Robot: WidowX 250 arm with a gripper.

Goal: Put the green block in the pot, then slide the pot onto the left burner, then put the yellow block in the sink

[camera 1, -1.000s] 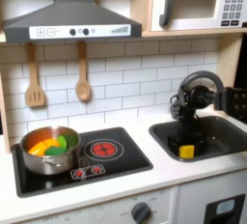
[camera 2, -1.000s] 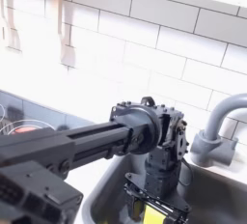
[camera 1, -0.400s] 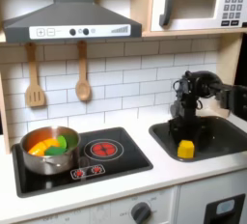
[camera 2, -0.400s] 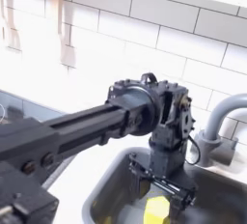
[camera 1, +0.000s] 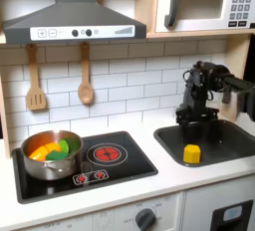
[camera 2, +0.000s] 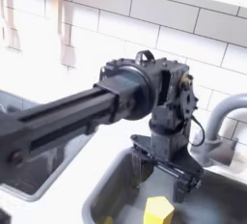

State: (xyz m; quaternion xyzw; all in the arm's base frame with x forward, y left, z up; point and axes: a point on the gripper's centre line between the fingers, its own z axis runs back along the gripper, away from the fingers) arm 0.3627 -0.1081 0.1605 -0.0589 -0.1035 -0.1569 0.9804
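In the first exterior view the silver pot (camera 1: 50, 155) stands on the left part of the black cooktop (camera 1: 134, 167), covering the left burner. The green block (camera 1: 63, 147) lies inside it beside an orange item (camera 1: 42, 152). The yellow block (camera 1: 190, 154) rests alone on the floor of the dark sink (camera 1: 227, 143), near its front left corner. In the second exterior view my gripper (camera 2: 159, 175) hangs open just above the yellow block (camera 2: 157, 210), holding nothing. In the first exterior view the gripper (camera 1: 199, 131) sits above the sink, behind the block.
A red spiral burner (camera 1: 105, 154) lies to the right of the pot. The curved faucet (camera 2: 227, 122) rises close to my wrist at the second exterior view's right. Two wooden utensils (camera 1: 86, 81) hang on the tiled wall, under a range hood (camera 1: 70, 21).
My gripper has let go of the yellow block, which now lies in the sink. The gripper has lifted clear of it.
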